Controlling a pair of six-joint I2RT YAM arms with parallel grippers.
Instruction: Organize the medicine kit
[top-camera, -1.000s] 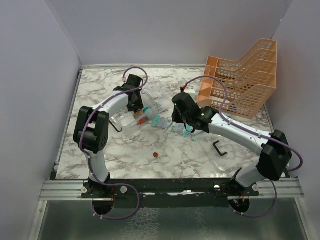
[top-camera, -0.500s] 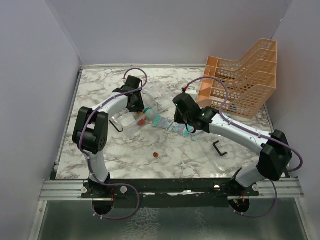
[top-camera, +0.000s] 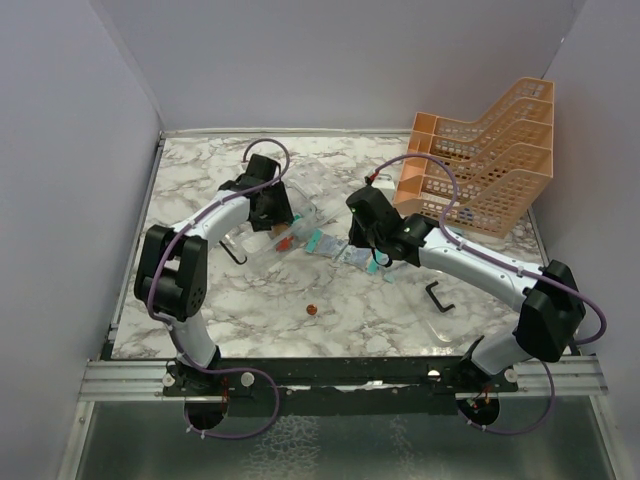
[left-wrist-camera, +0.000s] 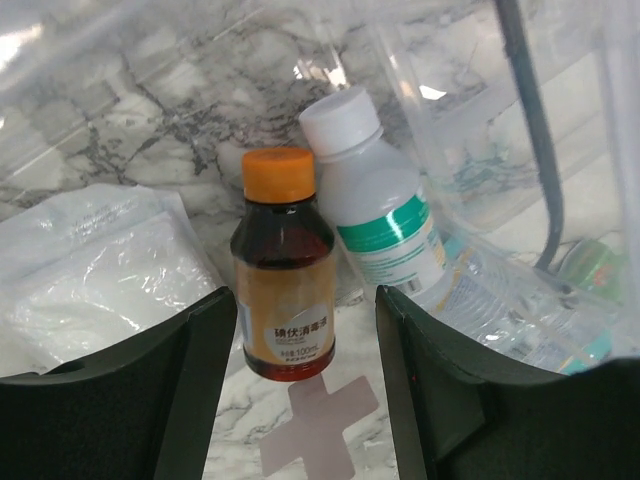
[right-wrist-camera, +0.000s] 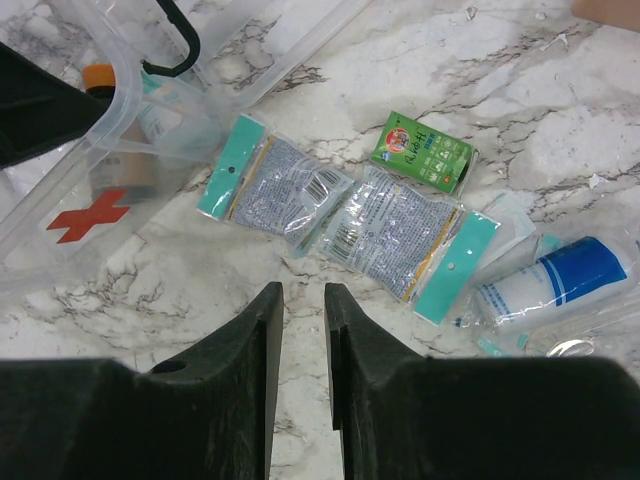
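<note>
Medicine kit (top-camera: 248, 238) is sitting left of centre on the marbled surface (top-camera: 200, 170), a clear box right under my left arm. The left wrist cam looks straight into it. A brown bottle (left-wrist-camera: 285, 280) with an orange cap lies on the floor of the box, and a white bottle (left-wrist-camera: 380, 215) with a green label lies tight against it on one side. A white gauze packet (left-wrist-camera: 90, 270) is on the other side. The left fingers (left-wrist-camera: 140, 400) are spread apart with the brown bottle's lower end in the gap. One finger looks right up against the bottle and the other stands clear of it, so no grip that I can see.

The right fingers (right-wrist-camera: 235, 400) hover over bare marble just beside the kit, nearly together with a thin slit between them and nothing in it. Ahead of them are two foil sachets (right-wrist-camera: 270, 190) with teal strips, lying side by side and touching. There's a little green carton (right-wrist-camera: 423, 152) just past them and a wrapped bandage roll (right-wrist-camera: 560, 280) with a blue band off to the side. The box's red cross (right-wrist-camera: 88, 217) shows at the edge of that view.

The orange mesh rack (top-camera: 485, 150) stands at the far right corner, well apart from the kit. A tiny red thing (top-camera: 311, 310) lies alone on the near part of the surface, can't tell what it is.
</note>
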